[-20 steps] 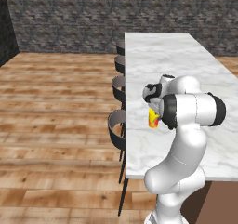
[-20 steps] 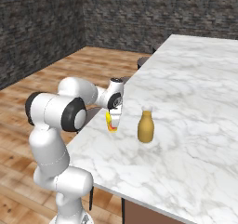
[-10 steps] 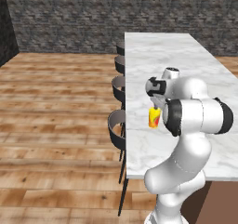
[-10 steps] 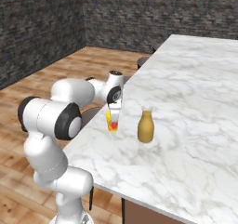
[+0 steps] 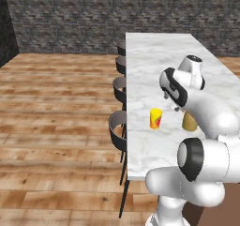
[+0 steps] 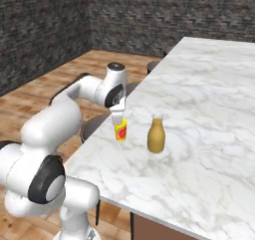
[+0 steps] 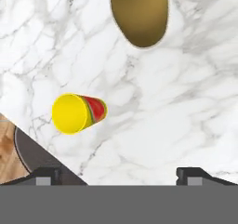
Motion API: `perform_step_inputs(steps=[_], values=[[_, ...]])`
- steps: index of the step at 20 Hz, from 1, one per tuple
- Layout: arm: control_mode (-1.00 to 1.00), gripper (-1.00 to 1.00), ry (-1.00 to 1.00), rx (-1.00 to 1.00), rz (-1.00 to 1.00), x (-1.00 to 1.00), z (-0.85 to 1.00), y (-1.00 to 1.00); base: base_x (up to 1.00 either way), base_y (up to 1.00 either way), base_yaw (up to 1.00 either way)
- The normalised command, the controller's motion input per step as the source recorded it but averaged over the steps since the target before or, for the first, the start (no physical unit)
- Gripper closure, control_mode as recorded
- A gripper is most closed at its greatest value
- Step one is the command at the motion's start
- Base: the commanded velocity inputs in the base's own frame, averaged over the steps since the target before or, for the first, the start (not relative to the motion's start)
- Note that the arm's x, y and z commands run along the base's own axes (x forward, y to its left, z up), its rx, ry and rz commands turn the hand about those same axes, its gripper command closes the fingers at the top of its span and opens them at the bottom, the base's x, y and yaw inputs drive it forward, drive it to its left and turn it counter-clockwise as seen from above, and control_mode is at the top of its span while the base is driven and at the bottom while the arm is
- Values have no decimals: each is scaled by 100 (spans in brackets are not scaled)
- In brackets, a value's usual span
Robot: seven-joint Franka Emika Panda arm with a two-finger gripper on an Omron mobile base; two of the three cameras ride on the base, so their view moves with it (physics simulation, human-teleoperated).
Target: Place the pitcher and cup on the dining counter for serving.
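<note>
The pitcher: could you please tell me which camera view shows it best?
The right base view: the pitcher stands whole and unobstructed on the dining counter, beside the cup. In the left base view the arm hides most of it. The hand view cuts it off at the top edge.

Cup (image 5: 155,118) is seen as bright yellow w/ red-orange patch on its side, thin green edge on the patch in hand view (image 7: 76,113). Pitcher (image 6: 156,136), at cup's 3 o'clock in right base view, is matte mustard-tan, neck paler. Dining counter (image 6: 209,114) top is white marble w/ grey veining; side shown brown at 6 o'clock. Stools (image 5: 117,126) are dark grey-black. Floor (image 5: 51,108) is warm brown wood planks. Back wall (image 5: 93,14) is dark grey stone-brick pattern.
</note>
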Motion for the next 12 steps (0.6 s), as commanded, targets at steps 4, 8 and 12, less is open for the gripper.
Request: perform_step_inputs(steps=[4, 8, 12], values=[[-100, -100, -29, -1, 2, -100, 38, 22, 0, 0, 0], [-100, -100, -27, -5, 6, -100, 6, 35, 0, 0, 0], [-100, -100, -19, -9, 10, -100, 0, 49, 0, 0, 0]])
